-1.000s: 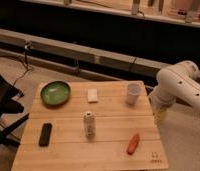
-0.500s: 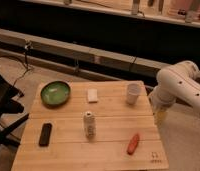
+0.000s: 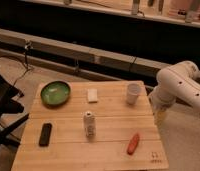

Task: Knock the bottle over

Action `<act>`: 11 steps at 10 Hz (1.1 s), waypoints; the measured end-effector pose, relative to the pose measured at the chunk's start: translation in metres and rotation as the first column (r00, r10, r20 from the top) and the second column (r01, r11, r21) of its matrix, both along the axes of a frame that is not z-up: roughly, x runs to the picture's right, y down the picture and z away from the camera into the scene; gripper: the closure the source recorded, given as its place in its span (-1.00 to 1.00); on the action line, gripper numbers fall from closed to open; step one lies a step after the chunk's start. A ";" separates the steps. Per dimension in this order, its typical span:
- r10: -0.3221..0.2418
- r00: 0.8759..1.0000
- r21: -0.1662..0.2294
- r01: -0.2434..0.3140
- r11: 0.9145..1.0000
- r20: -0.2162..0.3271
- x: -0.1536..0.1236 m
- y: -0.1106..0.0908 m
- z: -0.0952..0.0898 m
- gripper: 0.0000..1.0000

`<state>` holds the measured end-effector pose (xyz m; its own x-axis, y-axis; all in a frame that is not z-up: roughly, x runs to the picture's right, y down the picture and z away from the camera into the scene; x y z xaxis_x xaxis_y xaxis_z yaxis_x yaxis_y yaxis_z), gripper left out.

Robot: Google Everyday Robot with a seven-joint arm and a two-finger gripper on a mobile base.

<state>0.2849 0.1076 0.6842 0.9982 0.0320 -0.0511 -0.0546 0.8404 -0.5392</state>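
A wooden table (image 3: 108, 155) is sitting in a dim room, with a white robot arm (image 3: 180, 85) bending in from the right. The gripper (image 3: 159, 117) is hanging just off the table's right edge, pointing down, its jaws spread wide and holding nothing.

The bottle (image 3: 89, 124) is standing upright near the middle of the table, well apart from the gripper. A paper cup (image 3: 133, 93) is standing between them, toward the back right. An orange-red object (image 3: 133, 143) is lying front right. A white block (image 3: 92, 95) and a green bowl (image 3: 55, 93) are resting behind the bottle, and a black object (image 3: 45, 134) is lying to its left.

The risk, as I am judging it: a low sweep in from the right is likely to be catching the cup or the orange object first. A hard push may be sending the bottle rolling off the table.
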 end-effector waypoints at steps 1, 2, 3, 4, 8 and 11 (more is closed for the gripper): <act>0.000 1.000 0.000 0.000 1.000 0.000 0.000 0.000 0.000 -0.60; 0.000 1.000 0.000 0.000 1.000 0.000 0.000 0.000 0.000 -0.60; 0.000 1.000 0.000 0.000 1.000 0.000 0.000 0.000 0.000 -0.60; -0.002 1.000 -0.001 0.002 1.000 0.000 0.000 0.000 0.000 -0.60; -0.014 1.000 -0.003 0.014 1.000 0.005 -0.008 0.001 -0.002 -0.60; -0.017 1.000 -0.004 0.017 1.000 0.008 -0.010 0.001 -0.002 -0.60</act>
<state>0.2750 0.1089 0.6817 0.9990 0.0153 -0.0431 -0.0363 0.8391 -0.5428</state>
